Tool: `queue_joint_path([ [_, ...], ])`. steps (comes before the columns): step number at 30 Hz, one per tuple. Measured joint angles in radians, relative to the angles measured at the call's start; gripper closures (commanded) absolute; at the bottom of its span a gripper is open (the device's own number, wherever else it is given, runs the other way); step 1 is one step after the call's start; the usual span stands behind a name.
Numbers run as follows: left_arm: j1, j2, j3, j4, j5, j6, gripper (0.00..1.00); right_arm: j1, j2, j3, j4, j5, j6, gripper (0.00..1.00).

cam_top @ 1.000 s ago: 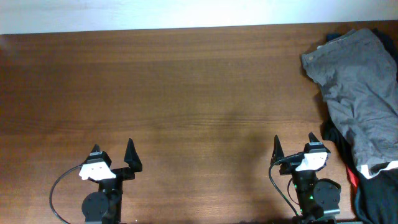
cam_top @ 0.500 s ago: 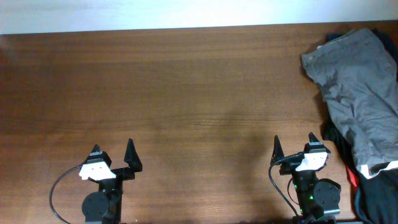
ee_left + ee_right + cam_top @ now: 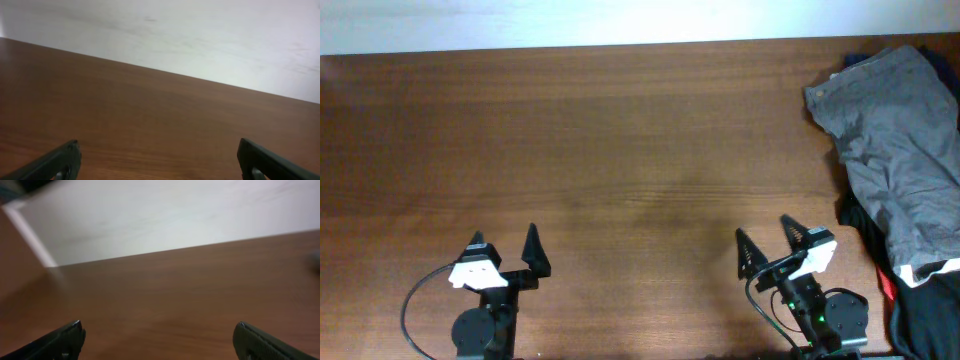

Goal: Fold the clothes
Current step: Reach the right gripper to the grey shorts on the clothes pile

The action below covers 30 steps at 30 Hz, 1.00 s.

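The grey-olive shorts [image 3: 905, 150] lie crumpled at the far right edge of the worktop [image 3: 620, 150], with the wrinkled waistband end toward the back and the rest running down toward the near right corner. They rest on top of dark garments [image 3: 925, 320], which show beneath them at the right edge and near corner.

The right tool [image 3: 763, 228] sits at the near edge with its two fingers spread wide and nothing between them. The shorts are to its right and farther back, apart from it. Its fingers point back and slightly left, away from the cloth. The right wrist view shows only bare wood and a pale wall [image 3: 150, 215] between the black fingertips [image 3: 60, 340]. A grey smudge at that view's right edge is too blurred to identify.

The left tool [image 3: 503, 235] is at the near left, also spread wide and empty. It is well apart from the shorts, across most of the worktop, and its wrist view shows only bare wood and a pale wall.
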Motion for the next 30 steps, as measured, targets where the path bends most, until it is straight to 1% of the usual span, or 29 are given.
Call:
queue_joint_path([
  [2, 0.000, 0.000, 0.000, 0.004, 0.067, -0.008, 0.01, 0.000, 0.000, 0.000, 0.003, -0.064, 0.056, 0.01],
  [5, 0.000, 0.000, -0.001, 0.057, 0.267, -0.066, 0.01, 0.000, 0.000, 0.001, 0.012, -0.156, 0.117, 0.01],
  [8, 0.000, 0.000, 0.004, 0.071, 0.416, -0.118, 0.01, 0.000, 0.000, 0.034, -0.012, -0.193, 0.127, 0.01],
  [10, 0.000, 0.002, 0.026, 0.067, 0.471, -0.136, 0.01, 0.000, 0.007, 0.134, -0.104, -0.181, 0.105, 0.01],
  [12, 0.000, 0.005, 0.092, 0.043, 0.498, -0.138, 0.01, 0.001, 0.027, 0.244, -0.197, -0.152, 0.082, 0.01],
  [15, 0.000, 0.035, 0.250, -0.069, 0.506, -0.114, 0.01, 0.002, 0.127, 0.438, -0.353, -0.091, 0.037, 0.01],
  [16, 0.000, 0.065, 0.327, -0.146, 0.500, -0.100, 0.01, 0.003, 0.200, 0.526, -0.423, -0.058, 0.016, 0.01],
  [17, 0.000, 0.092, 0.381, -0.190, 0.495, -0.084, 0.01, 0.003, 0.247, 0.577, -0.462, -0.038, 0.010, 0.01],
  [19, 0.000, 0.196, 0.517, -0.309, 0.474, -0.045, 0.01, 0.003, 0.373, 0.700, -0.580, 0.013, -0.006, 0.01],
  [20, 0.000, 0.240, 0.558, -0.335, 0.467, -0.035, 0.01, 0.003, 0.447, 0.766, -0.631, 0.040, -0.013, 0.01],
  [22, 0.000, 0.409, 0.704, -0.441, 0.420, -0.004, 0.01, 0.003, 0.631, 0.932, -0.738, 0.093, -0.050, 0.01],
  [23, 0.000, 0.431, 0.737, -0.446, 0.405, 0.004, 0.01, 0.003, 0.705, 1.002, -0.788, 0.104, -0.065, 0.01],
  [24, 0.000, 0.602, 0.840, -0.543, 0.381, 0.029, 0.01, 0.003, 0.820, 1.116, -0.835, 0.111, -0.085, 0.01],
  [25, 0.000, 0.709, 0.923, -0.609, 0.367, 0.045, 0.01, 0.003, 0.893, 1.178, -0.870, 0.111, -0.092, 0.01],
  [26, 0.000, 0.771, 0.965, -0.628, 0.358, 0.054, 0.01, 0.004, 0.941, 1.218, -0.906, 0.111, -0.098, 0.01],
  [27, 0.000, 0.920, 1.084, -0.679, 0.348, 0.068, 0.01, 0.004, 1.042, 1.289, -0.942, 0.111, -0.117, 0.01],
  [28, 0.000, 0.984, 1.125, -0.696, 0.344, 0.074, 0.01, 0.003, 1.093, 1.316, -0.965, 0.115, -0.123, 0.01],
  [29, 0.000, 1.089, 1.203, -0.739, 0.342, 0.080, 0.01, 0.002, 1.168, 1.346, -0.993, 0.130, -0.132, 0.01],
  [30, 0.000, 1.143, 1.235, -0.758, 0.350, 0.084, 0.01, -0.005, 1.228, 1.366, -1.011, 0.153, -0.133, 0.01],
])
